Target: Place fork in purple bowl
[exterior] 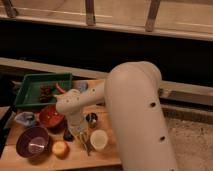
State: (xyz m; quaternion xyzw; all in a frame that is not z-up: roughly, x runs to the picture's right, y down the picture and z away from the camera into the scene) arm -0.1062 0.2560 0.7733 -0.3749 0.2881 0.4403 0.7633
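The gripper [78, 131] hangs low over the wooden surface [107, 159] at lower centre of the frame, just left of the white cup [98, 140]. Whether it is wide, narrow or already holding something, I cannot tell. The thin silvery metal fork [85, 144] appears as a pale sliver directly under it, its long axis running roughly top to bottom. The deep round purple bowl [33, 142] sits to the lower left, so the carry would go leftward.

Kitchen-type spot: wood table [75, 160] w/ purple bowl [34, 141], red bowl [51, 116], cup [98, 139], green tray [42, 77]; jaws low over table
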